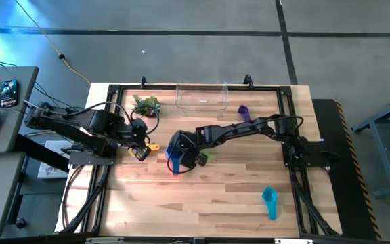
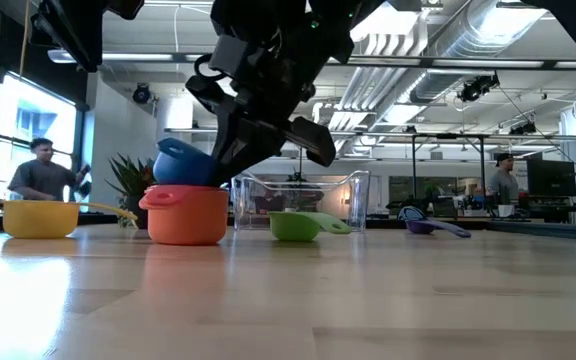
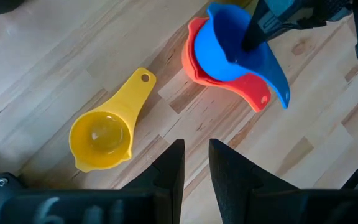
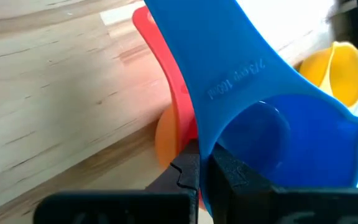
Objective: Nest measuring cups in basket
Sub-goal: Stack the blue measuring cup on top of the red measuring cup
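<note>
Low view puts the stacked cups nearest: the orange cup (image 2: 185,213) stands on the wooden table (image 2: 368,300) with the blue cup (image 2: 182,163) tilted in its top, and the right gripper (image 2: 253,140) comes down onto the blue one from above. In the right wrist view its dark fingers (image 4: 191,171) are pinched tight on the wall of the blue cup (image 4: 272,124), with the red cup (image 4: 166,81) and the orange cup (image 4: 165,140) showing under it and the yellow cup (image 4: 340,71) just past. The left wrist view looks down on that stack: blue cup (image 3: 229,50) inside the red cup (image 3: 250,90), their handles pointing nearly the same way.

Beside the stack lies the green cup (image 2: 298,225), upright on the table. The yellow cup (image 2: 40,216) sits apart on the other side, under the left gripper (image 3: 194,165), whose fingers stand a narrow gap apart and hold nothing.

From above, the teal cup (image 1: 270,201) lies alone near the table's front edge, well away from the rest. The purple cup (image 1: 244,112) lies farther back, just beside the clear basket (image 1: 202,95), which holds no cup. The spiky plant (image 1: 145,105) stands near the basket's other end. Beyond the table a person (image 2: 38,170) sits by the window.
</note>
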You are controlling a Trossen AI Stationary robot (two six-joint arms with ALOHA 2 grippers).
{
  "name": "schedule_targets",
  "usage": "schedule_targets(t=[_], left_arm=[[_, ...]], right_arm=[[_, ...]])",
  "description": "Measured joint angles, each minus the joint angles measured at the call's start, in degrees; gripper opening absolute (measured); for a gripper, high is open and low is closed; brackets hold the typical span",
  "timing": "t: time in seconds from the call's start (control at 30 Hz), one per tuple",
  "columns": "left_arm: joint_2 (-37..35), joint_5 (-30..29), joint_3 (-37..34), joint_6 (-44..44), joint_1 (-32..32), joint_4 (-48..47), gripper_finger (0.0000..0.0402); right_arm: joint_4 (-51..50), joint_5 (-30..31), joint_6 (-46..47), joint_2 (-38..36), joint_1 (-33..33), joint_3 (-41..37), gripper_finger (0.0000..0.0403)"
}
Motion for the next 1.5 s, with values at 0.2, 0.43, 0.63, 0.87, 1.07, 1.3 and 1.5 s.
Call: schedule_targets(t=[0.2, 0.43, 0.63, 0.87, 1.07, 1.3, 1.5], left_arm=[[0.0, 0.0, 0.0, 0.0, 0.0, 0.0, 0.0062], [0.0, 0.0, 0.0, 0.0, 0.0, 0.0, 0.0062], [0.0, 0.0, 0.0, 0.0, 0.0, 0.0, 0.0062], [0.0, 0.0, 0.0, 0.0, 0.0, 0.0, 0.0062], [0.0, 0.0, 0.0, 0.0, 0.0, 0.0, 0.0062], [0.0, 0.0, 0.0, -1.2, 0.0, 0.0, 0.0062], [0.0, 0.0, 0.0, -1.4, 0.0, 0.0, 0.0062]], right_arm=[[0.0, 4.5, 0.1, 0.0, 0.8, 0.0, 0.0012], [-0.3, 5.3, 0.1, 0.0, 1.5, 0.0, 0.0031], [-1.1, 6.9, 0.5, -0.1, 2.2, 0.0, 0.0034], [-1.9, 6.7, 4.7, -0.5, 2.2, 0.0, 0.0035], [-2.2, 8.2, 4.8, -0.5, 2.8, 0.0, 0.0035], [-3.3, 8.8, 4.7, -0.5, 3.1, 0.0, 0.0035], [-2.2, 10.3, 4.7, -0.5, 3.3, 0.0, 0.0035]])
